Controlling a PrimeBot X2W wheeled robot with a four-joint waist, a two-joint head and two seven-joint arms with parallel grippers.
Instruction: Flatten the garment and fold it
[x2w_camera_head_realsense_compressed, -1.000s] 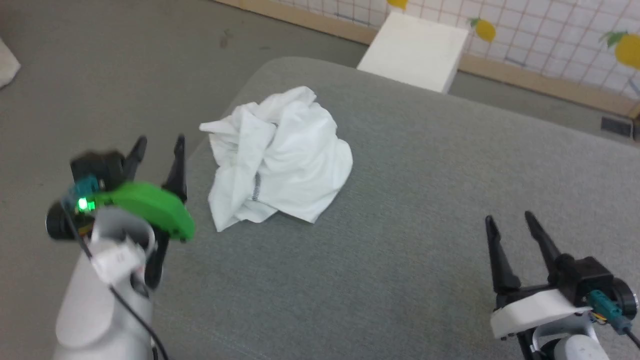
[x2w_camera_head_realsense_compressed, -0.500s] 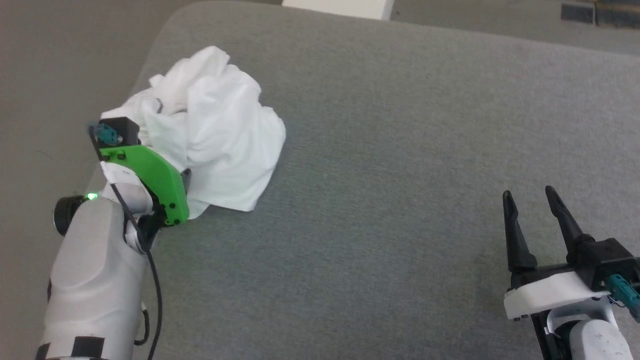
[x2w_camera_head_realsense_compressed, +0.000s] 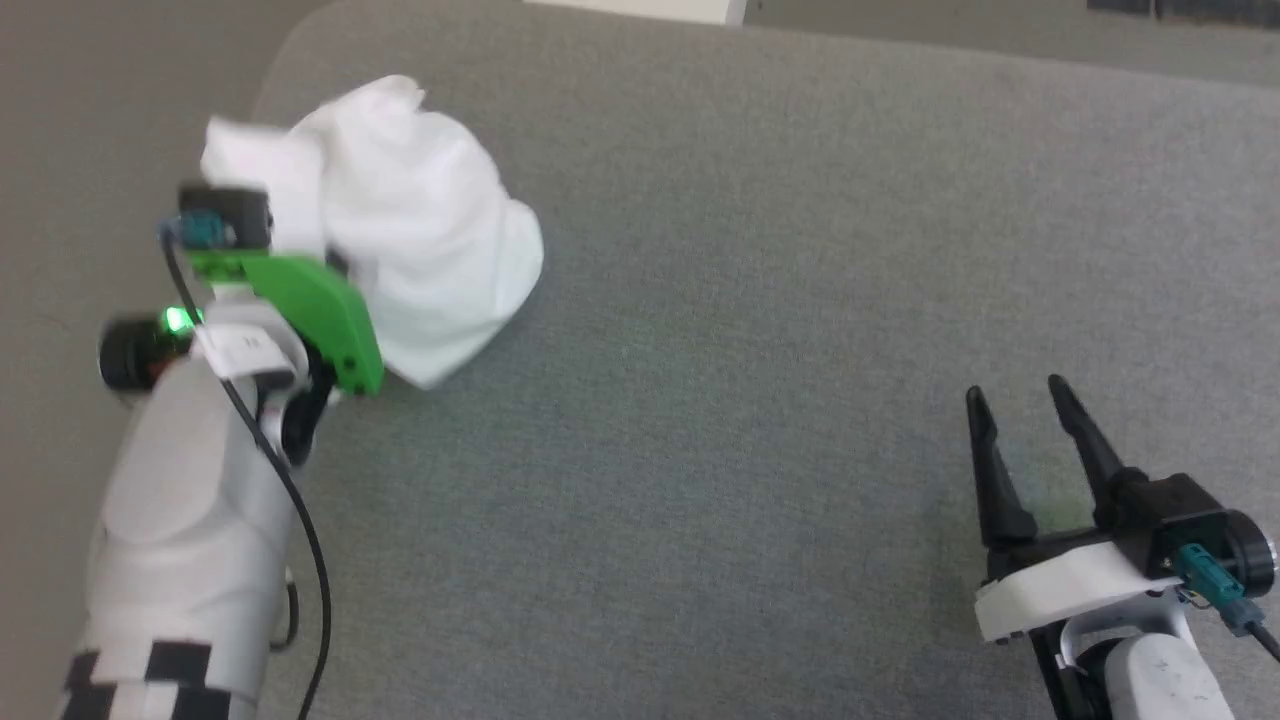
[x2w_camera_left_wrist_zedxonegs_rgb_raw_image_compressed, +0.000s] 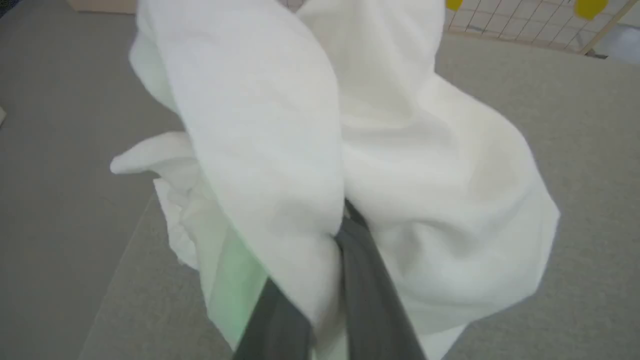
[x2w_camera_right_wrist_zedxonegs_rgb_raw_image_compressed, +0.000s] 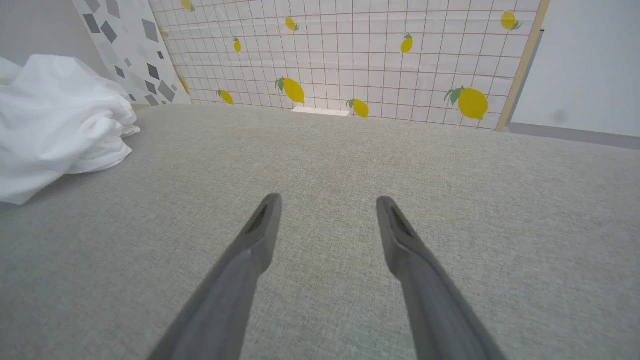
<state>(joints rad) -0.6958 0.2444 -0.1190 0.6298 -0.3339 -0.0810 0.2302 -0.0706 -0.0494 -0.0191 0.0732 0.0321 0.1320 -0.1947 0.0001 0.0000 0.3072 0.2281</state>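
The garment (x2w_camera_head_realsense_compressed: 420, 220) is a crumpled white heap at the far left of the grey padded surface (x2w_camera_head_realsense_compressed: 750, 300). My left arm's green wrist mount (x2w_camera_head_realsense_compressed: 300, 300) sits against the heap's near left side. In the left wrist view my left gripper (x2w_camera_left_wrist_zedxonegs_rgb_raw_image_compressed: 336, 232) has its two dark fingers close together, with a fold of the garment (x2w_camera_left_wrist_zedxonegs_rgb_raw_image_compressed: 280, 125) pinched between them and cloth draped over the tips. My right gripper (x2w_camera_head_realsense_compressed: 1015, 392) stands open at the lower right, well away from the cloth, with nothing between its fingers. The right wrist view shows the right gripper (x2w_camera_right_wrist_zedxonegs_rgb_raw_image_compressed: 327, 200) and the garment (x2w_camera_right_wrist_zedxonegs_rgb_raw_image_compressed: 55, 130) at far left.
The grey surface's rounded far left corner and left edge run close beside the heap, with floor (x2w_camera_head_realsense_compressed: 100, 120) beyond. A white box (x2w_camera_head_realsense_compressed: 640, 8) peeks in at the top edge. A lemon-patterned tile wall (x2w_camera_right_wrist_zedxonegs_rgb_raw_image_compressed: 350, 50) stands behind the surface.
The camera has tilted down. My left gripper has gone from open beside the heap into its near left side and shut on a fold; the heap has bunched up. The right gripper is still open but has moved a little down and sideways.
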